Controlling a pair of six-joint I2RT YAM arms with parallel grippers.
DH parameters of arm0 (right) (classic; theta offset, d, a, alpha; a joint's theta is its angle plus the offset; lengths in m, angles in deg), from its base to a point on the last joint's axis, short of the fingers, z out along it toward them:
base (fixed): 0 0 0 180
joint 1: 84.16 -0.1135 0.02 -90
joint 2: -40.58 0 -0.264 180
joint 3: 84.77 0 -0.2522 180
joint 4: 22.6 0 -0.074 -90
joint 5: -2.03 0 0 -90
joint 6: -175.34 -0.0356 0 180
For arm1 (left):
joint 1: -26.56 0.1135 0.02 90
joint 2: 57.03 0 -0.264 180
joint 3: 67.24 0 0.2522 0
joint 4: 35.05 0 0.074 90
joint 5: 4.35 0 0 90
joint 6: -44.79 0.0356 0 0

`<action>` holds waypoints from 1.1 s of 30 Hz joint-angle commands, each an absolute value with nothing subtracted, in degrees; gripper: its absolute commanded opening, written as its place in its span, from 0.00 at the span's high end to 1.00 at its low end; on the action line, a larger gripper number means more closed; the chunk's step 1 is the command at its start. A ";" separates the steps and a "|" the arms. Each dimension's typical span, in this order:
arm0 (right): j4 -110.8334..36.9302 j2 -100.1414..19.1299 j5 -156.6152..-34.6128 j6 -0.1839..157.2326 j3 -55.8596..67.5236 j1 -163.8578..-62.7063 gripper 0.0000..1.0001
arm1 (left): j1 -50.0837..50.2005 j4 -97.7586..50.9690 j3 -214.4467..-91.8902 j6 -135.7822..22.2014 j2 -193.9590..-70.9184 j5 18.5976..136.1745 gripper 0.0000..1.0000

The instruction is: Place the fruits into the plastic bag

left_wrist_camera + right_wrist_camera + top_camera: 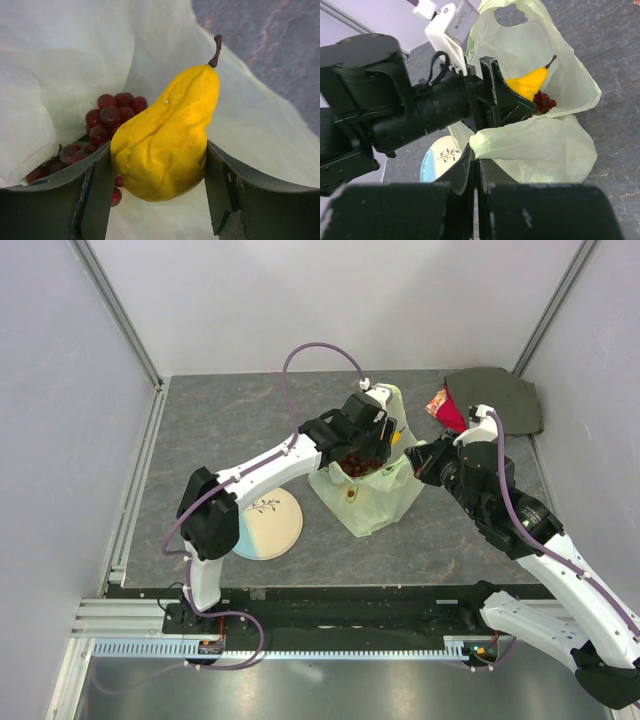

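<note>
The pale green plastic bag (365, 502) stands open at mid-table. My left gripper (375, 445) is over its mouth, shut on a yellow pear (165, 140) with a brown stem, squeezed between both fingers. A dark red grape bunch (107, 120) lies inside the bag (65, 65) below the pear. My right gripper (477, 155) is shut on the bag's near rim (545, 145) and holds it up; it sits at the bag's right side (418, 462). The pear (527, 82) and grapes (544, 101) show in the right wrist view. Other fruits are hidden or out of view.
A pale round plate with a leaf sprig (270, 523) lies left of the bag, under the left arm. A dark green cloth (500, 400) with a red part (447, 408) lies at the back right corner. Grey walls enclose the table.
</note>
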State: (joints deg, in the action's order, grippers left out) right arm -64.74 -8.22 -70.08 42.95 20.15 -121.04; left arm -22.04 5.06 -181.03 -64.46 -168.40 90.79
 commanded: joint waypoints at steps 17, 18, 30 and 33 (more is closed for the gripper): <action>-65.80 -6.89 -69.16 42.36 18.18 -120.98 1.00 | -22.05 9.03 -177.68 -63.23 -173.93 86.70 0.28; -65.80 -6.97 -69.25 42.27 18.36 -120.98 1.00 | -22.05 9.29 -177.77 -63.14 -174.28 86.61 0.28; -65.80 -7.15 -69.25 42.10 18.54 -120.98 1.00 | -22.05 9.12 -180.75 -62.35 -171.56 86.35 0.10; -65.71 -7.15 -68.90 42.18 18.54 -120.98 1.00 | -22.05 8.68 -181.72 -62.17 -169.71 86.26 0.10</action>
State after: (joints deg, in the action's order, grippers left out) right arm -66.81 -7.28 -69.67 42.53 20.12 -121.04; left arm -21.95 9.73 -178.06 -64.37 -173.87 86.75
